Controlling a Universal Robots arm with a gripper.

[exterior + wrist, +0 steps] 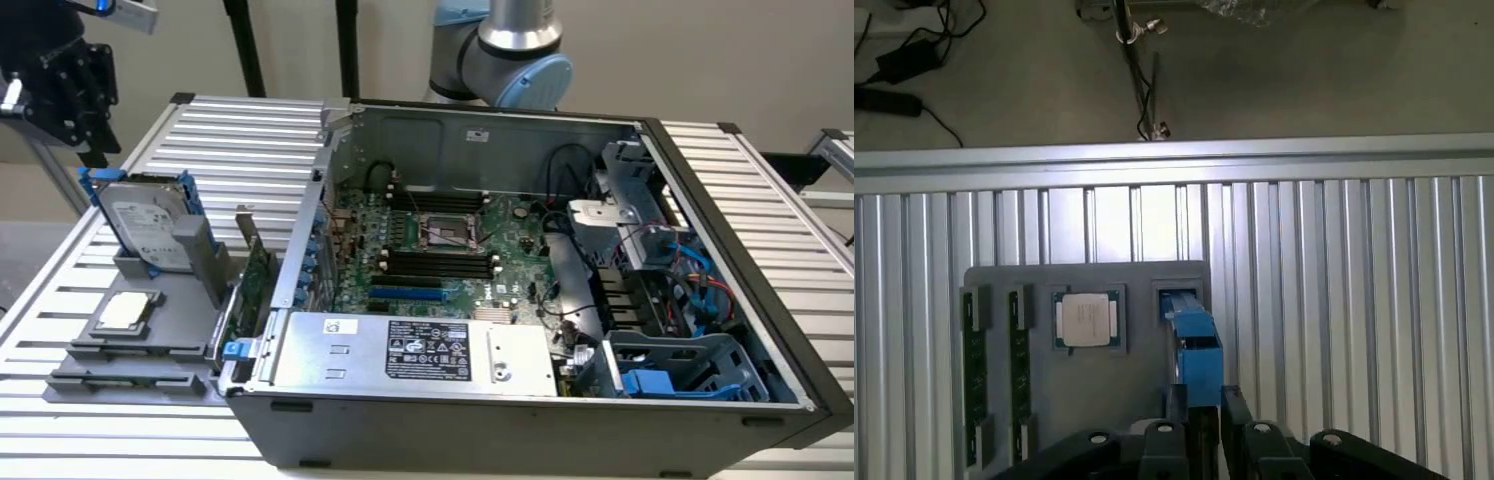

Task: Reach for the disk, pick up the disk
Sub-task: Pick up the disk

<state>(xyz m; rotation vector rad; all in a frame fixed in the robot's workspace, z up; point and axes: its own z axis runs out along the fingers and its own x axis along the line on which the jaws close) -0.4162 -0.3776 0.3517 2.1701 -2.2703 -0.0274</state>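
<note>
The disk (pixel 144 228) is a silver-grey hard drive with a white label and blue rails. It stands on edge in a slot of the grey holder (pixel 147 345) on the exterior view's left. In the wrist view I look down on the disk's (pixel 1192 345) blue top rail. My gripper (pixel 83 140) hangs above the disk and slightly toward the exterior view's left, its fingertips almost touching the blue top rail. In the wrist view the gripper (pixel 1204 415) is open, with a black finger on each side of the blue rail's line. Nothing is held.
A small square silver chip (pixel 1087 320) lies in the grey holder (pixel 1139 400) beside the disk, with two memory sticks (pixel 974 375) further along. The open computer case (pixel 534 260) with its silver box (pixel 414 350) stands right beside the holder. The ribbed metal table (pixel 227 125) surrounds both.
</note>
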